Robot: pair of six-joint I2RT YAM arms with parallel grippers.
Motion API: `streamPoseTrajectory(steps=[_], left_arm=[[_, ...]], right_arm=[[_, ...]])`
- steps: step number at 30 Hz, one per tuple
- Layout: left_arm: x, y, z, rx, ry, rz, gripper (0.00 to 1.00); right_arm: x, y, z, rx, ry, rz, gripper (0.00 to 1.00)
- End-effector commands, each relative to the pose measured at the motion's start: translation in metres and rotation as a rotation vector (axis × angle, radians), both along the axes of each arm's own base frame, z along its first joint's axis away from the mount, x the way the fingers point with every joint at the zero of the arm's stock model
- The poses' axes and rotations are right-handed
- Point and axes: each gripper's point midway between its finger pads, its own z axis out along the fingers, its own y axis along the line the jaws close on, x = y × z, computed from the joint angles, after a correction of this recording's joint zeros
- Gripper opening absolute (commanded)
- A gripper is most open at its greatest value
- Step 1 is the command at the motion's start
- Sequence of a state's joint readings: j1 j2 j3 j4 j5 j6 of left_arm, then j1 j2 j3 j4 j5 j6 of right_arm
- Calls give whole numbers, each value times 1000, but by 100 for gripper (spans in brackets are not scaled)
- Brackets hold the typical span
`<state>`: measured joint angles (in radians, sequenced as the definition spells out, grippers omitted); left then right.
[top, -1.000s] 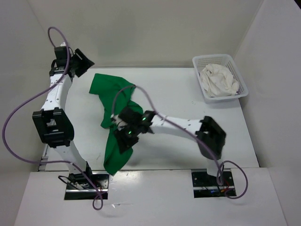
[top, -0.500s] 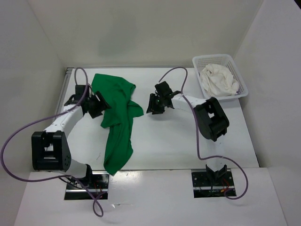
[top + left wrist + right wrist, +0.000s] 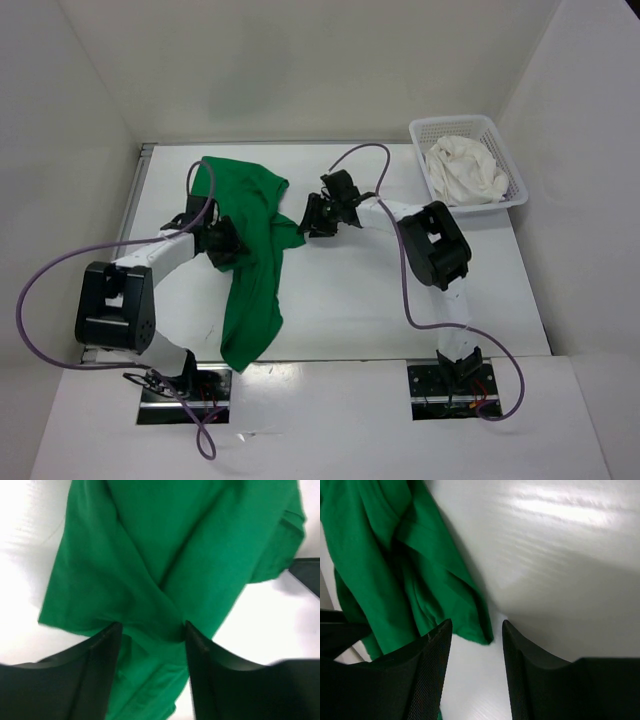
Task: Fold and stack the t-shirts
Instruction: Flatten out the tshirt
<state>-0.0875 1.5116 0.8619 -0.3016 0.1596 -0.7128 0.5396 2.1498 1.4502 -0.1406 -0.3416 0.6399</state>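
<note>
A bright green t-shirt (image 3: 252,300) lies crumpled in a long strip on the left half of the table, also seen in the left wrist view (image 3: 175,540) and the right wrist view (image 3: 385,555). My left gripper (image 3: 228,243) is low on its left side, open, with a ridge of green cloth between the jaws (image 3: 152,625). My right gripper (image 3: 308,215) is at the shirt's right edge, open, with a corner of a green fold just inside the jaws (image 3: 476,625). A white t-shirt (image 3: 465,170) is bunched in the basket.
The white mesh basket (image 3: 452,119) stands at the back right corner of the white table (image 3: 400,300). White walls close in the table on the left, back and right. Purple cables loop off both arms above the table.
The left arm swung from the back left corner down onto the shirt's left side. The right gripper left the shirt's middle and now sits at its right edge. The upper cloth lies as before.
</note>
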Motion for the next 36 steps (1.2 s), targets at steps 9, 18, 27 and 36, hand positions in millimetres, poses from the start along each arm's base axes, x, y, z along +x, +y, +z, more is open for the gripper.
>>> streamPoseTrajectory(steps=[9,18,27,36], left_arm=[[68,4,-1,53,-83,30,18],[150,28,43,50,-208,88,10],[156,55,27,71,-177,149,41],[129,65,94,82,-298,142,100]], right_arm=[[27,7,0,-48,-13,-34,1],[-54,-73,29,-66,92,-185,1],[-156,-124,11,-111,236,-226,28],[-76,-125,94,-212,-77,-232,15]])
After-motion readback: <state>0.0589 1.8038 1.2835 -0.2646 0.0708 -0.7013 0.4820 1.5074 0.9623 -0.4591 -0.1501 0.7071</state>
